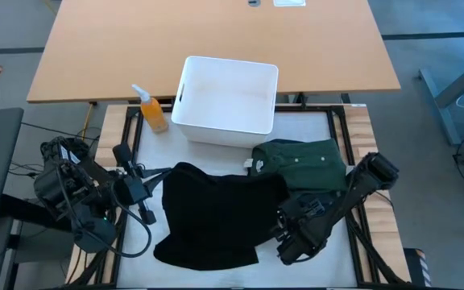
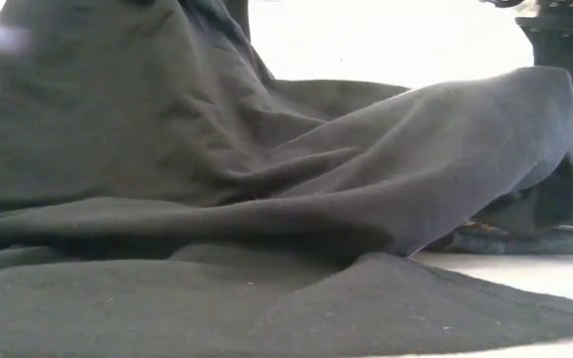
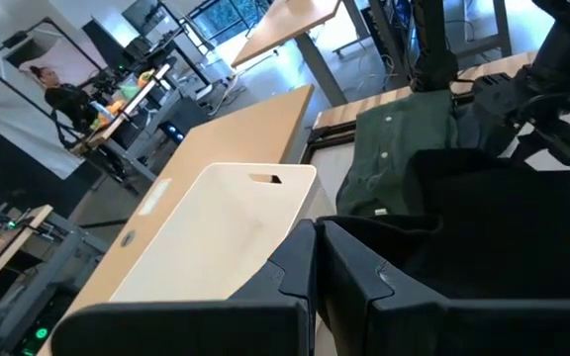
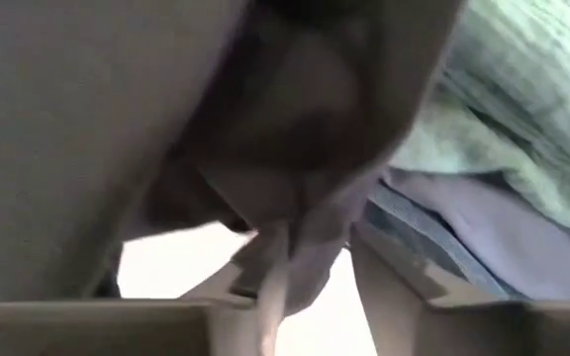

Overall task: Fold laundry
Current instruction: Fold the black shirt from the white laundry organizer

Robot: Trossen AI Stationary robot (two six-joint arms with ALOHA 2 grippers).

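Cloth soft, limp, light; black garment [image 1: 212, 213] spread between both arms, bunched at right edge. Right gripper [image 1: 290, 239] low at that edge, fingers apart around cloth fold, pinch not confirmed. Best hold: hem or corner. Left gripper [image 1: 125, 157] pressed together, holding up garment's far left corner. Green shirt [image 1: 303, 161] just beyond right gripper, white bin [image 1: 225, 98] farther; open table nearer front edge

Worktop [image 1: 341, 242] is mostly covered: black garment [image 1: 212, 213] fills the middle down to the near edge, green shirt [image 1: 300, 163] sits just beside it toward the right edge, white bin [image 1: 225, 98] blocks the middle of the far edge with an orange spray bottle [image 1: 152, 110] next to it at the far left corner. Bare strips show along the left edge, at the near right corner and at the far right corner beside the bin. Right end effector [image 1: 290, 234] is down at the black garment's right hem, left end effector [image 1: 145, 211] hangs by the left edge.
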